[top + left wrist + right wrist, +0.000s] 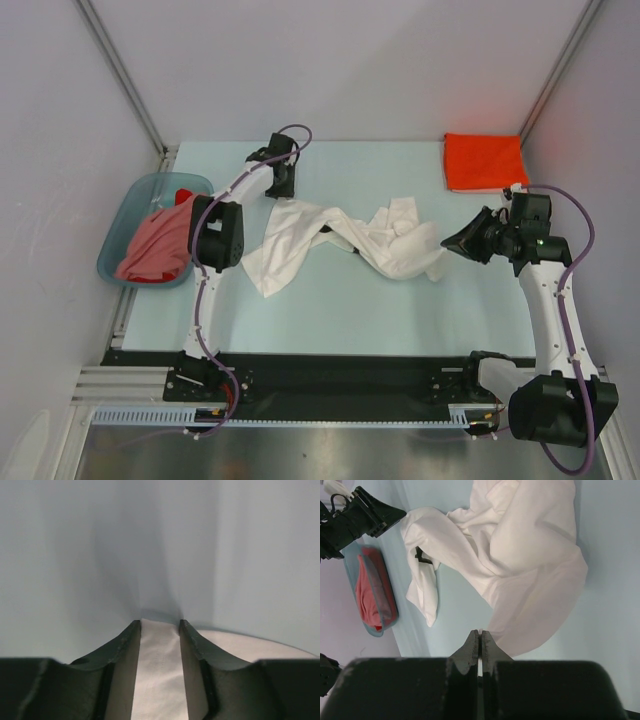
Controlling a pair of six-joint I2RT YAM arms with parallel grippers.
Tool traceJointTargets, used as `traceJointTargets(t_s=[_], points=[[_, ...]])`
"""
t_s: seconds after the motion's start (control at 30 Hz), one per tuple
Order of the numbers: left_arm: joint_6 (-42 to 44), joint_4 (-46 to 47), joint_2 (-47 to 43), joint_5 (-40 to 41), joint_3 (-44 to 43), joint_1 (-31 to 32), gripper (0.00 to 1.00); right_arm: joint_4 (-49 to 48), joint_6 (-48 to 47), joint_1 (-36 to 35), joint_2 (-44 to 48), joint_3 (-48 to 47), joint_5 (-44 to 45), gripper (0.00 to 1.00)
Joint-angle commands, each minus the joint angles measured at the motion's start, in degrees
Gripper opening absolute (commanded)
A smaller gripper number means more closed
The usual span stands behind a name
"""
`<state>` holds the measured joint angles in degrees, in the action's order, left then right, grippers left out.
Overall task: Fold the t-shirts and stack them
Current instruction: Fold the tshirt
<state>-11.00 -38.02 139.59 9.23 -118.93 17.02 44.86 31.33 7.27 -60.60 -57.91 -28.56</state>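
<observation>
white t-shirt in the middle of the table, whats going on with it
Both arms are on the crumpled white t-shirt. The left gripper is at its far left corner, jaws apart over cloth. The right gripper is shut at its right edge, seemingly pinching the hem. An orange-red t-shirt lies folded at the far right; a pink t-shirt sits in the basin.

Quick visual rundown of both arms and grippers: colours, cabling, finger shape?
The left arm and right arm both have white links with black joint housings. A purple cable loops along each. The left gripper and right gripper are black, with dark fingers tapering to pointed tips. No markings are legible.
</observation>
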Motion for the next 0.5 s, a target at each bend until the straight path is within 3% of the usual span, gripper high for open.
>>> traceJointTargets(t_s=[0.0,0.07,0.13,0.17,0.2,0.37,0.47], points=[[-0.51,-4.34,1.03,-0.97,-0.76,0.47,0.4,-1.8,0.13,0.38,0.66,-1.94,-0.89,0.0],[-0.51,-5.57,2.0,-0.97,-2.43,0.48,0.34,-1.71,-0.04,0.47,0.57,-2.12,-0.71,0.0],[-0.68,-5.49,2.0,-1.15,-2.36,0.47,0.22,-1.53,-0.22,0.82,0.39,-2.47,-0.45,0.0],[-0.68,-5.31,1.65,-1.15,-1.92,0.47,0.15,-1.62,-0.31,0.91,0.31,-2.64,-0.01,0.0],[-0.68,-5.14,1.48,-1.15,-1.83,0.47,0.0,-1.71,-0.31,1.17,0.13,-2.91,0.25,0.0],[-0.25,-5.05,-2.65,0.08,-3.66,0.21,0.0,-8.02,-0.31,2.75,-3.64,-6.6,6.92,0.0],[0.02,-5.48,-6.25,-2.02,-8.57,-0.14,0.0,-17.15,-0.57,3.98,-8.38,-9.83,12.36,0.0]])
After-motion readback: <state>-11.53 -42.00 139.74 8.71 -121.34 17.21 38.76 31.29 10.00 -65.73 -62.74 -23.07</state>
